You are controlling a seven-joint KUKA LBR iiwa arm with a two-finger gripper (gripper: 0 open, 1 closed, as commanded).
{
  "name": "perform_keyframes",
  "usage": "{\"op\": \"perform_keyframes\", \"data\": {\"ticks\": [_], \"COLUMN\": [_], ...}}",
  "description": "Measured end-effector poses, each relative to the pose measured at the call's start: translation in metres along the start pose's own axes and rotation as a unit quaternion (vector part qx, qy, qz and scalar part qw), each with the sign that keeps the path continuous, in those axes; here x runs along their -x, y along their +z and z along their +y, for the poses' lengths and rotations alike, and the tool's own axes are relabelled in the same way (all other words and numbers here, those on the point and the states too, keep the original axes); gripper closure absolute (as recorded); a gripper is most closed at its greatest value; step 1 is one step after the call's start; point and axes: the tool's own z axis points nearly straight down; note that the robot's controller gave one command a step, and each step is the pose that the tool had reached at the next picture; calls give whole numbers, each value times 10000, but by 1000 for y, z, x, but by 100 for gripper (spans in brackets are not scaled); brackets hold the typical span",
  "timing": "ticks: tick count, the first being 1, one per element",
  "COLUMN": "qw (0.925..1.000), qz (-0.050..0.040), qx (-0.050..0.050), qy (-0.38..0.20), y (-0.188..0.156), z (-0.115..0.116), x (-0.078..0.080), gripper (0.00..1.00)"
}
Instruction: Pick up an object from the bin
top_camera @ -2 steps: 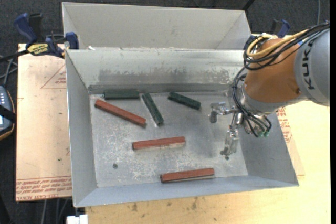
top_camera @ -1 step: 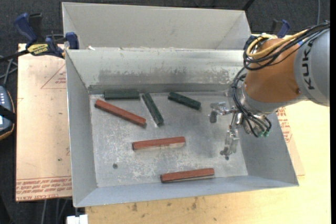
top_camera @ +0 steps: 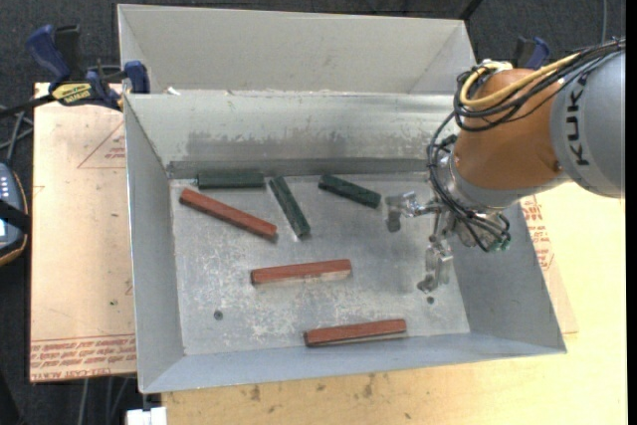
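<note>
While the gripper (top_camera: 418,244) hangs near the bin's (top_camera: 149,244) right wall, fingers apart and empty, you're only approaching. Nearest lie a dark green bar (top_camera: 350,191) and a red-brown bar (top_camera: 355,332); centre over one, then descend

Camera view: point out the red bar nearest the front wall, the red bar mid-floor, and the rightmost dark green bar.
front red bar (top_camera: 355,332), camera view, middle of its top face.
mid-floor red bar (top_camera: 301,272), camera view, middle of its top.
rightmost dark green bar (top_camera: 349,191), camera view, mid-length.
</note>
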Motion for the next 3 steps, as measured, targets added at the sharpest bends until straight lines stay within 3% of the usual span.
{"op": "perform_keyframes", "data": {"ticks": [1, 2, 3], "qw": [9985, 9985, 9985], "qz": [8, -32, 6], "qx": [11, 0, 4], "qy": [549, 554, 553], "y": [48, 48, 48], "z": [98, 97, 98], "x": [-41, -40, -41], "gripper": [100, 0, 100]}}
